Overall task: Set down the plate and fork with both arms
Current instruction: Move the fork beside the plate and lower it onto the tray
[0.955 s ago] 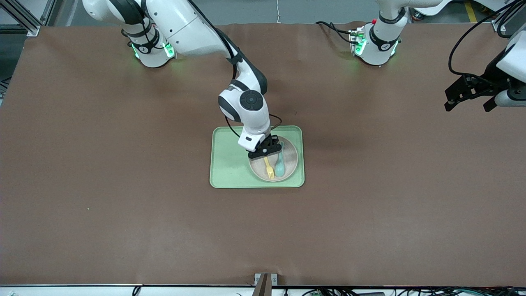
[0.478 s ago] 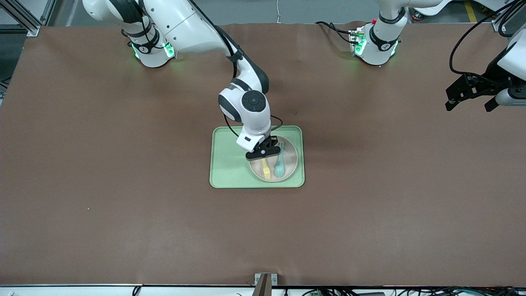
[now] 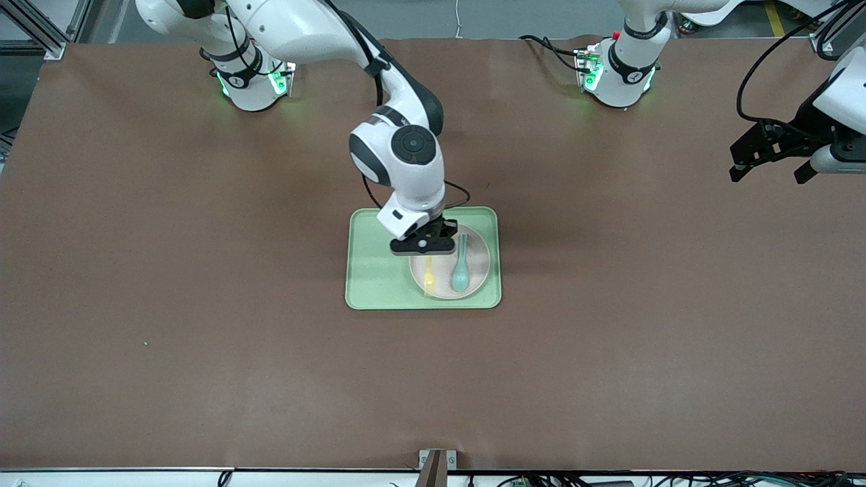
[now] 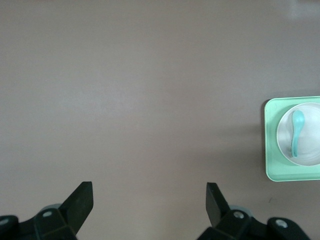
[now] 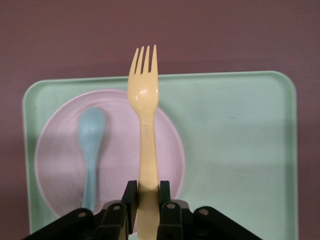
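Right claw [image 5: 145, 196] is clamped on the fork [image 5: 144, 125] low on its handle, over the plate [image 3: 473, 267] mid-counter — a thin grip, it could swivel or drop. Left claw [image 4: 149, 200] waits spread apart — near the counter's end.

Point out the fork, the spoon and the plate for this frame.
fork [image 5: 144, 100], right wrist view, on the neck just below its tines.
spoon [image 3: 461, 276], front view, on its bowl.
plate [image 3: 479, 256], front view, on its bare surface beside the spoon.
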`<state>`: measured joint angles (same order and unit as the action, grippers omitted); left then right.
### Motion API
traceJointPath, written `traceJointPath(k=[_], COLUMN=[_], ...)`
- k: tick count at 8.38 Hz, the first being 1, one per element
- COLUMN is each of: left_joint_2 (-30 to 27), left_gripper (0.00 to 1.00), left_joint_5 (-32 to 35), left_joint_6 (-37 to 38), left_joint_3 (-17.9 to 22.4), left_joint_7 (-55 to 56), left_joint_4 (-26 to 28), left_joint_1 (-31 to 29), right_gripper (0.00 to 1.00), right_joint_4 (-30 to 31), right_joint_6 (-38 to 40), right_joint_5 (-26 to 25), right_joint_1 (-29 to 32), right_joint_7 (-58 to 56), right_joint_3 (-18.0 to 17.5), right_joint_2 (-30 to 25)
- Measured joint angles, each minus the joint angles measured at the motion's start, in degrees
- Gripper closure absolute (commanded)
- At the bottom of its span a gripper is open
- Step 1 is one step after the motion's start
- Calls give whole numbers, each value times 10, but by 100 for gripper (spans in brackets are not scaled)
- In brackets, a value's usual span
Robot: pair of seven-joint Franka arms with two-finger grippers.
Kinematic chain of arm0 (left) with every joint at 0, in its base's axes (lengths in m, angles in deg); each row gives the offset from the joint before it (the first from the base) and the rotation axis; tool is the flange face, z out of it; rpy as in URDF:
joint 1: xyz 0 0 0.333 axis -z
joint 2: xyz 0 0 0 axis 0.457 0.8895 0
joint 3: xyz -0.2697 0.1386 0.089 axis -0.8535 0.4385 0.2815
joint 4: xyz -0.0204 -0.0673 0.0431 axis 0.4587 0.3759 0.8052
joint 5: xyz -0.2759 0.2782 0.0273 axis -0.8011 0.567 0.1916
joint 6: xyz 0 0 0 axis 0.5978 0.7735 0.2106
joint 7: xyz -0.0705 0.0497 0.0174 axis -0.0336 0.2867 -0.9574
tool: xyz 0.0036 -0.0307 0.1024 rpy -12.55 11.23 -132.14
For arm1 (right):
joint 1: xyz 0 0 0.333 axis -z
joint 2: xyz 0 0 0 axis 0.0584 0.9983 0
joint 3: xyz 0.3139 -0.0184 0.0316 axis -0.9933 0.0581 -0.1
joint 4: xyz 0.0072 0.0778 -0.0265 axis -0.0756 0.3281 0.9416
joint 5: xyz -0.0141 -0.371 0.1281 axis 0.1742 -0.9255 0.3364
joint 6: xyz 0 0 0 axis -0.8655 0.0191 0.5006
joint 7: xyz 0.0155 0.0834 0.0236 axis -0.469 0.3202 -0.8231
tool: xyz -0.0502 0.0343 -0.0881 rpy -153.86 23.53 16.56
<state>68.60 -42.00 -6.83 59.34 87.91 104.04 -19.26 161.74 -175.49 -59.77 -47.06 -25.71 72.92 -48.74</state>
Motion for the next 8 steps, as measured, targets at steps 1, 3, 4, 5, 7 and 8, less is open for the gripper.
traceJointPath(k=[1, 3, 4, 5, 7, 8], left_joint_2=[0, 0, 0, 0, 0, 0], left_gripper=[1, 1, 1, 1, 1, 1], left_joint_5=[0, 0, 0, 0, 0, 0], left_joint_6=[0, 0, 0, 0, 0, 0], left_joint_3=[0, 0, -1, -1, -1, -1], left_joint_7=[0, 0, 0, 0, 1, 1], left_joint_4=[0, 0, 0, 0, 0, 0], left_joint_1=[1, 1, 1, 2, 2, 2], right_gripper=[98, 98, 98, 98, 97, 97], right_joint_4=[28, 66, 86, 121, 179, 183], right_joint_6=[-6, -34, -56, -106, -171, -173], right_joint_5=[1, 20, 25, 25, 25, 25], right_joint_1=[29, 73, 81, 81, 76, 75], right_joint_7=[0, 0, 0, 0, 1, 2], right_joint_3=[0, 0, -1, -3, -9, -13], right_joint_2=[-9, -10, -10, -10, -9, -9])
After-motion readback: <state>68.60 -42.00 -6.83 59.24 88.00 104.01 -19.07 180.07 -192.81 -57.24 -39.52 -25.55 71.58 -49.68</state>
